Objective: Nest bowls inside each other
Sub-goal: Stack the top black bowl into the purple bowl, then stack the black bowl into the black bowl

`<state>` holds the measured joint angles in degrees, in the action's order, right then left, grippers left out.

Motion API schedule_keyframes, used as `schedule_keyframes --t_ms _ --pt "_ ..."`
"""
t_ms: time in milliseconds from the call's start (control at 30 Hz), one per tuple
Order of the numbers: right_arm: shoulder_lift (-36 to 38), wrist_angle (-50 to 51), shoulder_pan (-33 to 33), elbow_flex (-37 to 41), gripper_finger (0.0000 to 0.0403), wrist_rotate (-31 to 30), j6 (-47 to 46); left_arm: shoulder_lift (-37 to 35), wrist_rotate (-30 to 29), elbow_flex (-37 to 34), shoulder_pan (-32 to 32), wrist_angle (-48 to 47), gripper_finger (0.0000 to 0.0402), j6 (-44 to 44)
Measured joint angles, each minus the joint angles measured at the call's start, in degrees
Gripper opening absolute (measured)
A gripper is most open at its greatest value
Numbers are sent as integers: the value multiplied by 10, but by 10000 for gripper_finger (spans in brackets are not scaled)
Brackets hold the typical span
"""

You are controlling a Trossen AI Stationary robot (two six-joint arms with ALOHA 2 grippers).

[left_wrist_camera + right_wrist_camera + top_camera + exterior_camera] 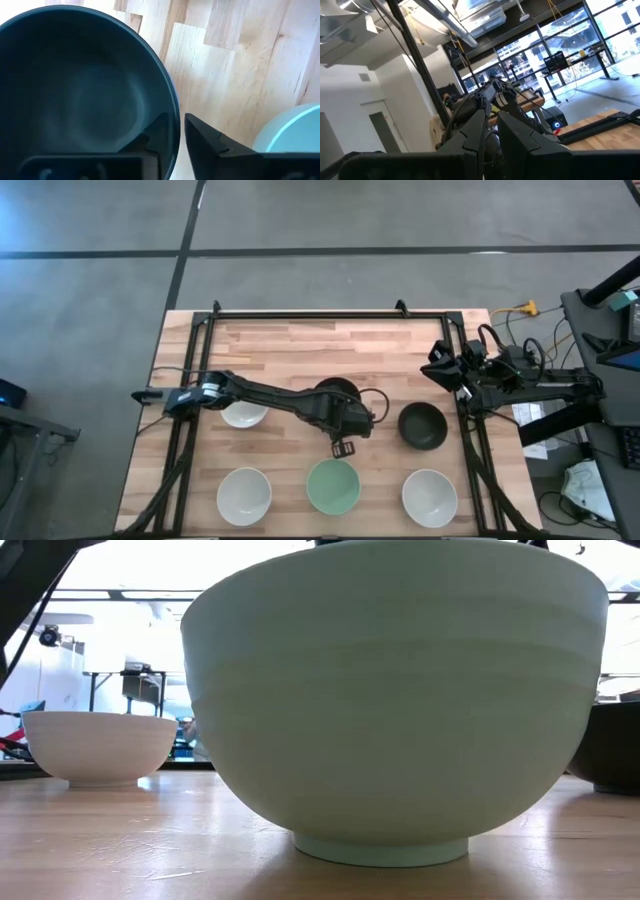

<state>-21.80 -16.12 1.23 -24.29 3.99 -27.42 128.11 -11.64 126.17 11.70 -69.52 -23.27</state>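
A black bowl [335, 388] is mid-table, with my left gripper [348, 414] above its near rim and just opening; the left wrist view looks into this bowl [75, 90]. A second black bowl [422, 425] stands to its right. Along the near edge stand a white bowl [244, 493], the mint green bowl [332, 485] and another white bowl [430, 497]. A third white bowl [243, 416] lies partly under my left arm. No lavender, blue or pink bowl is in view. My right gripper [491, 120] is shut and parked at the table's right edge. My left gripper is opening above the black bowl's rim [174, 112], one finger [157, 132] over the bowl and the other [202, 137] beyond its rim. The fingers come from above, pointing down. I cannot tell whether the bowl is lifted or rests on the table.
In the low view the mint green bowl [395, 700] fills the foreground, with a white bowl [100, 745] to the left and a black bowl [615, 755] at the right edge. A black frame [330, 312] borders the table's far and side edges. Bare wood lies along the far half.
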Motion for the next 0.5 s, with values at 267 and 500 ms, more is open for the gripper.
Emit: schedule_keyframes --t_ms 267,500 --pt "0 0 0 0 47 0 -7 -3 0 2 0 -2 130 -5" --pt "0 0 0 0 47 0 -14 -57 -7 2 -1 -13 155 -22"
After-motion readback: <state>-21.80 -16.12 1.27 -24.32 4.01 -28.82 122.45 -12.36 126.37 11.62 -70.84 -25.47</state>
